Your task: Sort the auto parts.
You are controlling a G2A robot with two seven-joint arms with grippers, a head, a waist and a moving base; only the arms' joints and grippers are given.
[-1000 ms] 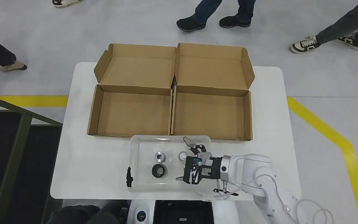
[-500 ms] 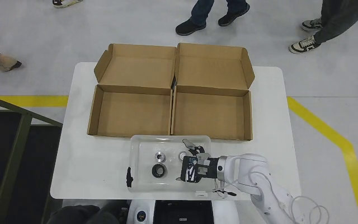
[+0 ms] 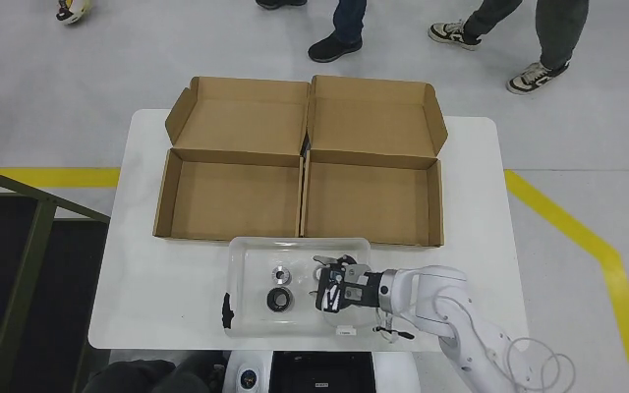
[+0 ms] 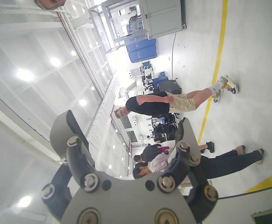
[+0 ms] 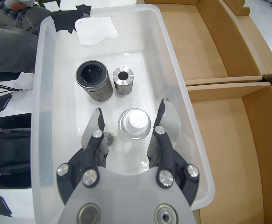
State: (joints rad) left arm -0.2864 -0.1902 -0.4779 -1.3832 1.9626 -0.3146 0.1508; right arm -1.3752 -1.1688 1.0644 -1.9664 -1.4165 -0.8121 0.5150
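A clear plastic bin (image 3: 246, 257) (image 5: 180, 70) stands at the table's front edge and holds the parts. Upright in it are a large dark bearing sleeve (image 5: 94, 80) (image 3: 280, 300) and a smaller steel cylinder (image 5: 123, 81) (image 3: 281, 274). My right gripper (image 5: 130, 107) (image 3: 329, 292) hangs open inside the bin. Its fingers stand on either side of a white round part (image 5: 135, 125) without touching it. A small hex bolt (image 5: 109, 136) lies by one finger. My left gripper (image 4: 126, 121) is open, holds nothing, and points away into the room.
Two open cardboard boxes sit behind the bin, the left one (image 3: 231, 201) and the right one (image 3: 369, 203) (image 5: 223, 137), lids folded back. Black tape (image 5: 65, 16) and a white label (image 5: 95, 30) mark the bin's end wall.
My right gripper has moved left, farther into the bin, so its open fingers now flank the white part. The parts have not moved.
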